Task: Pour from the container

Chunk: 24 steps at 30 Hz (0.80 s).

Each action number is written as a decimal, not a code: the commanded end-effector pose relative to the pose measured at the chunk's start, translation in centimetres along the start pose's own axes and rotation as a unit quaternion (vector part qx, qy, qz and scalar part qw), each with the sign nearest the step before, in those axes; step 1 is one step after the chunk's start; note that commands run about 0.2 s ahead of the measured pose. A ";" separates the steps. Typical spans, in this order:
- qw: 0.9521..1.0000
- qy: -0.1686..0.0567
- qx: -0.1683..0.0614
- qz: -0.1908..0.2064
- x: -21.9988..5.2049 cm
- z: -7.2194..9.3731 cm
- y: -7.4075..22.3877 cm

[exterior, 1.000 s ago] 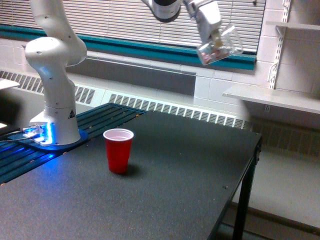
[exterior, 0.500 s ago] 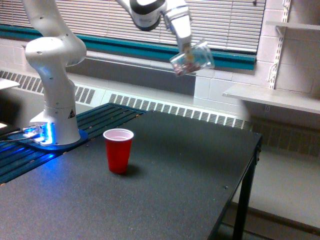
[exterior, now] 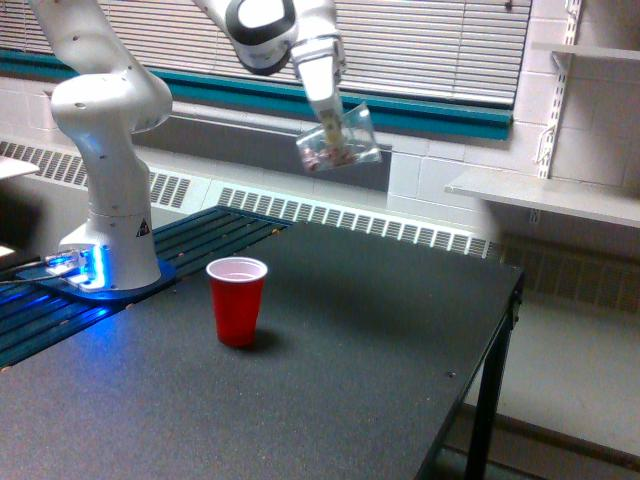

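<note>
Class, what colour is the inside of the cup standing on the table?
White inside the red cup, seen in the exterior view.

1 clear container (exterior: 338,147), 1 red cup (exterior: 237,301)

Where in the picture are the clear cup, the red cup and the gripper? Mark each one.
clear cup (exterior: 340,148): exterior view, on its see-through side wall.
red cup (exterior: 237,310): exterior view, on its red outer wall.
gripper (exterior: 330,128): exterior view, between the fingertips at the clear cup.

surface: dark table (exterior: 380,380) | on it: red cup (exterior: 237,300) upright, left of centre | far left: white arm base (exterior: 112,262)
</note>
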State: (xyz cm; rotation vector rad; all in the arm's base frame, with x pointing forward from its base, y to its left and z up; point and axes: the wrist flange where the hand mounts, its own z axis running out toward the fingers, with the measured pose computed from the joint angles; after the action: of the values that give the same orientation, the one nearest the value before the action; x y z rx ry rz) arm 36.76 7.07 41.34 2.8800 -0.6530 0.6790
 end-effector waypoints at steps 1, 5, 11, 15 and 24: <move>0.999 -0.011 -0.013 0.027 -1.5 0.2 1.6; 0.999 -0.020 -0.027 0.043 -2.2 0.4 2.7; 0.996 -0.040 -0.051 0.062 -3.1 0.5 4.1; 0.993 -0.049 -0.068 0.079 -3.6 0.6 4.8; 0.986 -0.066 -0.097 0.115 -4.3 1.0 6.3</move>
State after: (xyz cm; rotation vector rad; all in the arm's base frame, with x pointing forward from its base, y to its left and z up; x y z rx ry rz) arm 31.56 3.50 39.10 2.7516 -0.9097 0.4578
